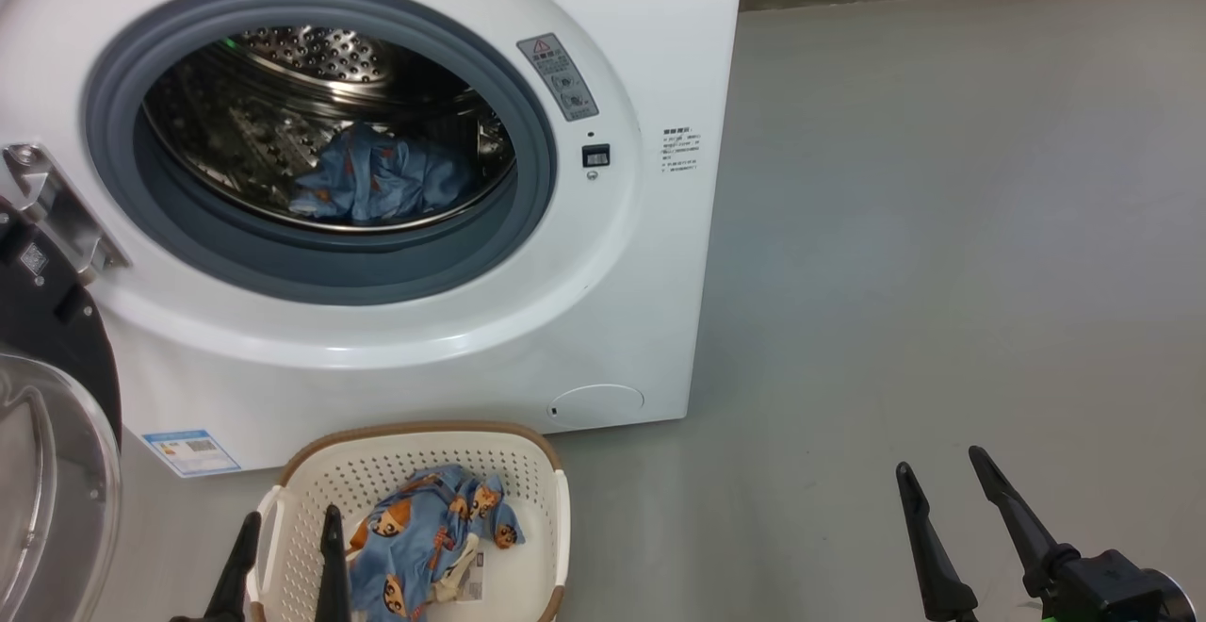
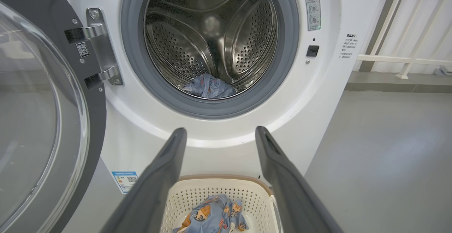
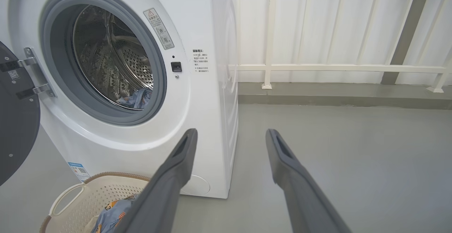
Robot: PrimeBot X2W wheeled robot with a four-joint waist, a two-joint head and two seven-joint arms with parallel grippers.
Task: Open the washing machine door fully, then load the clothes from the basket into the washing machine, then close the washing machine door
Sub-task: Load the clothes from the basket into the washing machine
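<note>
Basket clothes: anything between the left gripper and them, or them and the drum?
Nothing visible. The open left gripper is above the basket by the clothes; the washing machine door is swung aside, off the drum mouth.

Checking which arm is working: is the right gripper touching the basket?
Apart. Head view: the right gripper hangs open, with bare floor between it and the basket.

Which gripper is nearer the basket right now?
Left. The left gripper hovers over the left rim of the basket; the right gripper is well off to its right, over the floor.
</note>
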